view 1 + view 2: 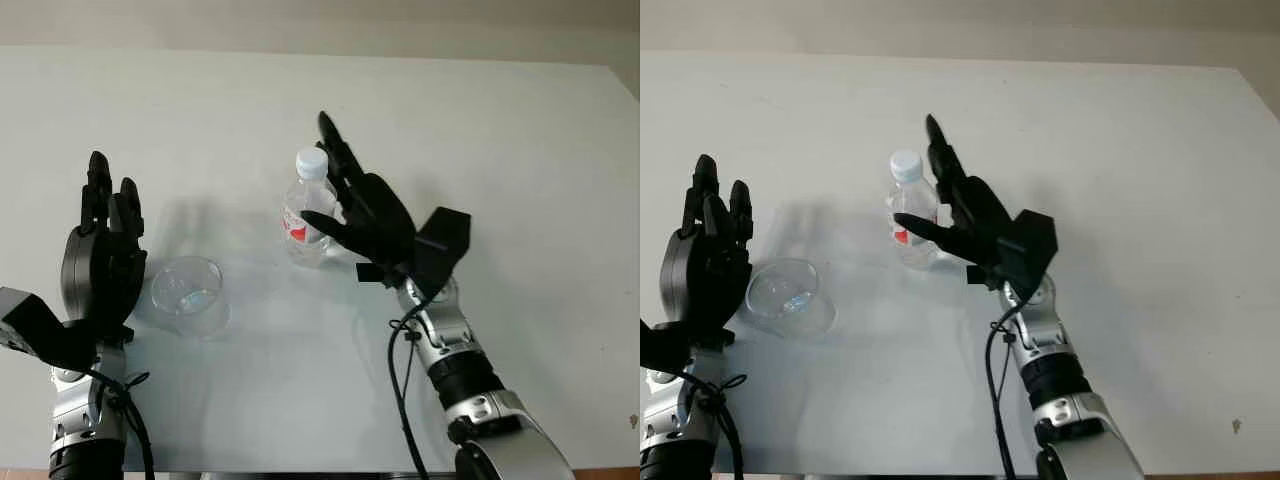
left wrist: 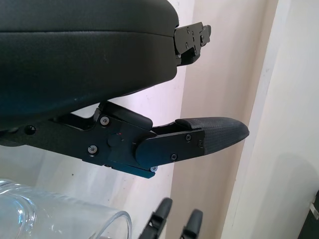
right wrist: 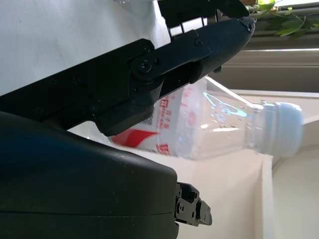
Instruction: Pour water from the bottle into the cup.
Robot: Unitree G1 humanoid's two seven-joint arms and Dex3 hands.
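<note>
Closest in, the left hand (image 1: 100, 250) is open, holding nothing, just left of the clear cup (image 1: 188, 290) on the white counter (image 1: 520, 180). Further back, the right hand (image 1: 362, 210) sits right beside the capped bottle (image 1: 306, 212), fingers around it but not clamped yet. Bottle's upright mid-counter.
</note>
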